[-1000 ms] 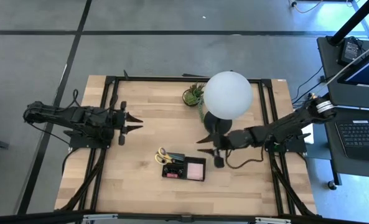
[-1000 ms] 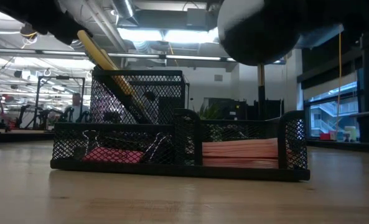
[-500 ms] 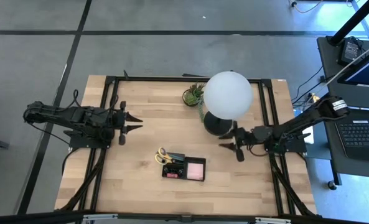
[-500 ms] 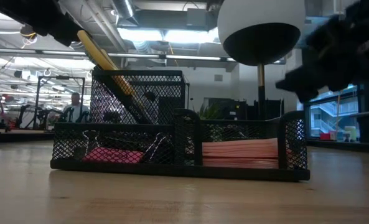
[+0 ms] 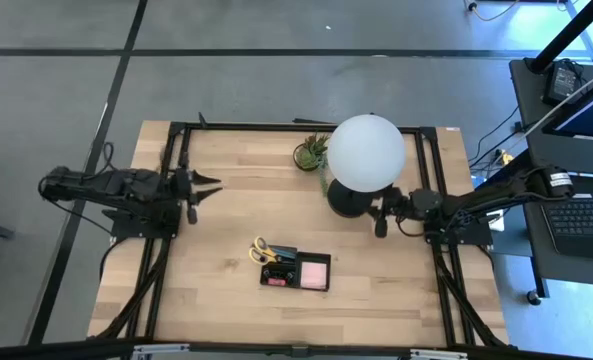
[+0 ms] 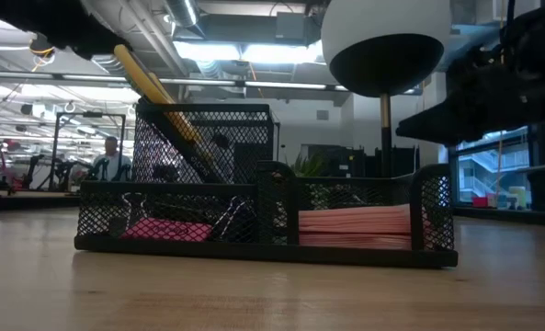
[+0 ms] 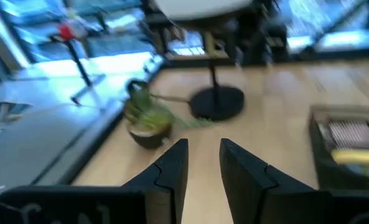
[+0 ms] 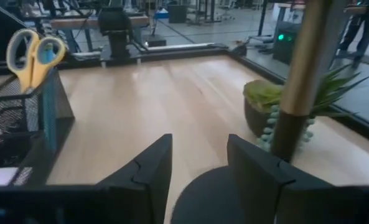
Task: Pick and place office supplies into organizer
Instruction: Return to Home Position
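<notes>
The black mesh organizer [image 5: 294,270] [image 6: 263,221] stands in the table's near middle. The yellow-handled scissors [image 5: 260,250] [image 8: 32,50] stand handles-up in its tall cup. The pink sticky-note pad [image 5: 315,272] [image 6: 353,225] lies in its right compartment. A pink eraser [image 6: 166,230] and a binder clip [image 6: 231,219] sit in the low front compartment. My left gripper [image 5: 214,188] [image 7: 203,155] is open and hovers at the table's left, touching nothing. My right gripper [image 5: 379,215] [image 8: 200,155] is open beside the lamp's round base [image 5: 344,203], well right of the organizer.
The white globe lamp [image 5: 367,151] stands over its black base [image 8: 215,193] on a brass post [image 8: 302,81]. A small potted plant [image 5: 311,152] [image 7: 145,121] sits left of it near the far edge. Bare wood lies left of the organizer and along the near edge.
My right gripper has drawn back from beside the organizer toward the table's right and far edges, ending next to the lamp base. My left gripper has shifted slightly toward the far and left edges. Nothing in the organizer has moved.
</notes>
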`<state>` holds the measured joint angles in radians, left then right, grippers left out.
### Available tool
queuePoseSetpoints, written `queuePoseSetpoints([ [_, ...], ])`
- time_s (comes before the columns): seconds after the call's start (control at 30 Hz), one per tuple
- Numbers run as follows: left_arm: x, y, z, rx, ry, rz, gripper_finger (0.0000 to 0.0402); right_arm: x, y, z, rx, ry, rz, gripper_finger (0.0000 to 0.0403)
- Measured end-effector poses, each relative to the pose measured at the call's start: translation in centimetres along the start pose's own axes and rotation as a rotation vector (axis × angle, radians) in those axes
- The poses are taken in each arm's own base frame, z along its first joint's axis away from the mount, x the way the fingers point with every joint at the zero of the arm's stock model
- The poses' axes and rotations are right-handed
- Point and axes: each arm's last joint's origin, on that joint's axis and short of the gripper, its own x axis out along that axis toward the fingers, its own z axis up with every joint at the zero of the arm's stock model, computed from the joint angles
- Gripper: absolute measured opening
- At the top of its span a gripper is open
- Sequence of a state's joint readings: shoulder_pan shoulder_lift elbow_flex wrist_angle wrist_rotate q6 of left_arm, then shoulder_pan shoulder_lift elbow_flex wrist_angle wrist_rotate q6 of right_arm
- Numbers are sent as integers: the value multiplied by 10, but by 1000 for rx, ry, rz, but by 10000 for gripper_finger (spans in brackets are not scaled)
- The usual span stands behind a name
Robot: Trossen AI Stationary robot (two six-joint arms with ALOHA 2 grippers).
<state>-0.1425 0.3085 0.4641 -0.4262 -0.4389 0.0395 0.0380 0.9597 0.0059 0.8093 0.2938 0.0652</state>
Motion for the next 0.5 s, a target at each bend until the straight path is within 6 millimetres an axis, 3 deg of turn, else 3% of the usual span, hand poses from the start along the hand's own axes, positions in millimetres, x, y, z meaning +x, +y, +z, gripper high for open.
queuePoseSetpoints([
  [0.2, -19, 11, -3, -61, -149, 98, 86, -5, -6, 6, -32, -26, -31, 154],
  [0.5, -7, 4, -39, -35, -241, 103, 86, -17, -11, 13, -26, -57, -42, 154],
])
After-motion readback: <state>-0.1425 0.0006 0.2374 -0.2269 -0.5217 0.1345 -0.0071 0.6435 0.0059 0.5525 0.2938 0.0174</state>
